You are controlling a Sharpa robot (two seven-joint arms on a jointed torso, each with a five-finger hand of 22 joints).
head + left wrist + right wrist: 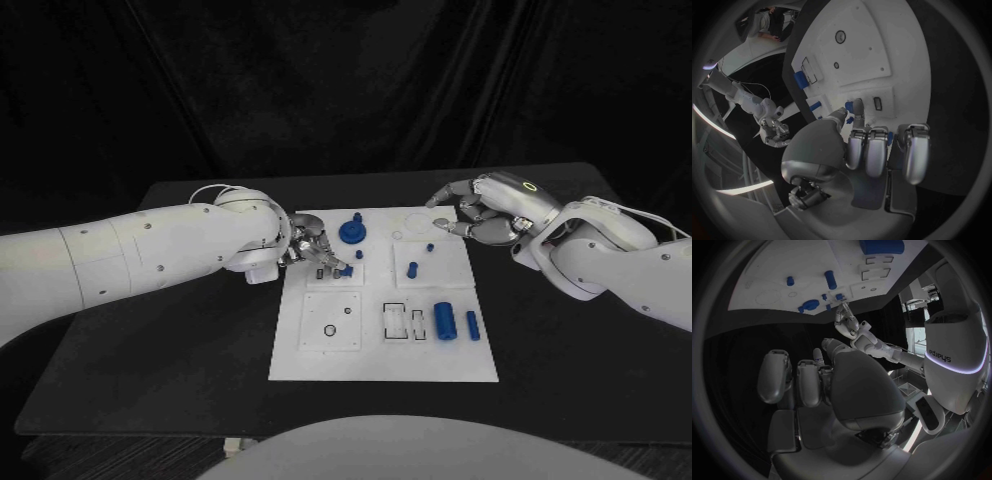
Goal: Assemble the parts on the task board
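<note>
fingers of my left hand (pixel 307 252) are down at the left edge of the task board (pixel 384 365), curled round a small blue part (pixel 345 269) near the board's upper left block. the left wrist view shows that part (pixel 849 106) just beyond my thumb and first fingertip, touching or nearly so; i can't tell whether i truly have it pinched or only rest against it.

moving right, a round blue knob-like part (pixel 352 232) stands on the board just beyond my left fingers. in the middle a short blue peg (pixel 413 268) stands in the upper right block, and lower down a blue cylinder (pixel 446 319) and a slimmer blue pin (pixel 473 325) lie side by side near the slots.

furthest right, my right hand (pixel 473 212) hovers over the board's top right corner, fingers bent inward toward a pale round spot there. in the right wrist view my right fingers (pixel 807 382) are curled with nothing visible in them, so i read that hand as clenched and empty.

i judge the step in hand to be seating the small part on the left side. next calls for a firm pinch and a straight, aligned push.

the small part's hole and its exact shape are hidden behind my own fingers.
</note>
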